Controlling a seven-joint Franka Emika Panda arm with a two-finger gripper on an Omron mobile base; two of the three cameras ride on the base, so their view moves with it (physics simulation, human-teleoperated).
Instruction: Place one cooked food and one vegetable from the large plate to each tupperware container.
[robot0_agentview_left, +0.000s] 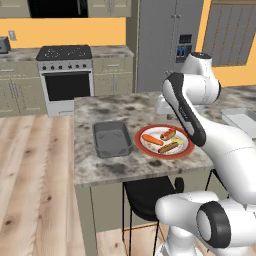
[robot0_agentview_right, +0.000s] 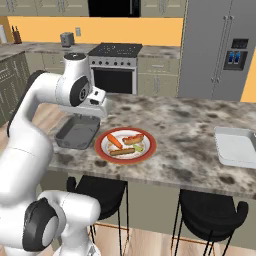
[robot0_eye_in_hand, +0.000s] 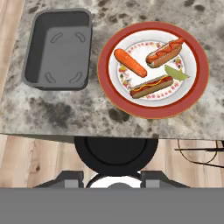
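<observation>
- Firstly, left base view: the large plate (robot0_agentview_left: 186, 148) lies on the marbled desk (robot0_agentview_left: 105, 107) near its front edge. It carries two hot dogs (robot0_agentview_left: 168, 133), a carrot (robot0_agentview_left: 152, 139) and a pale green vegetable piece (robot0_agentview_left: 178, 142). The dark grey tub (robot0_agentview_left: 112, 138) sits just beside the plate on its left, not touching it, and looks empty. The arm (robot0_agentview_left: 187, 107) arches over the plate's right side and hides the tool, so its state cannot be told here.
- Right base view: the same plate (robot0_agentview_right: 102, 151) lies between the dark grey tub (robot0_agentview_right: 76, 133), partly behind the arm (robot0_agentview_right: 80, 92), and the pale grey-white tub (robot0_agentview_right: 236, 145), which sits well apart at the far right of the desk (robot0_agentview_right: 200, 120). The carrot (robot0_agentview_right: 114, 141) and hot dogs (robot0_agentview_right: 133, 139) lie inside the plate's white centre. The wrist hangs above the gap between dark tub and plate.
- Hand view: the camera looks down from above the desk's front edge on the dark tub (robot0_eye_in_hand: 59, 48) and the plate (robot0_eye_in_hand: 105, 74). The carrot (robot0_eye_in_hand: 130, 63), the two hot dogs (robot0_eye_in_hand: 152, 86) and the green piece (robot0_eye_in_hand: 176, 73) lie apart from one another. The finger tips are visible at the bottom with a wide gap between them, so the tool is spread; nothing appears to be held.
- Judgement: no food is in either tub, so the step in hand is probably the first pick. To do it well, centre above one item, align the jaws across its short axis, and descend straight so the neighbours are not nudged.
</observation>
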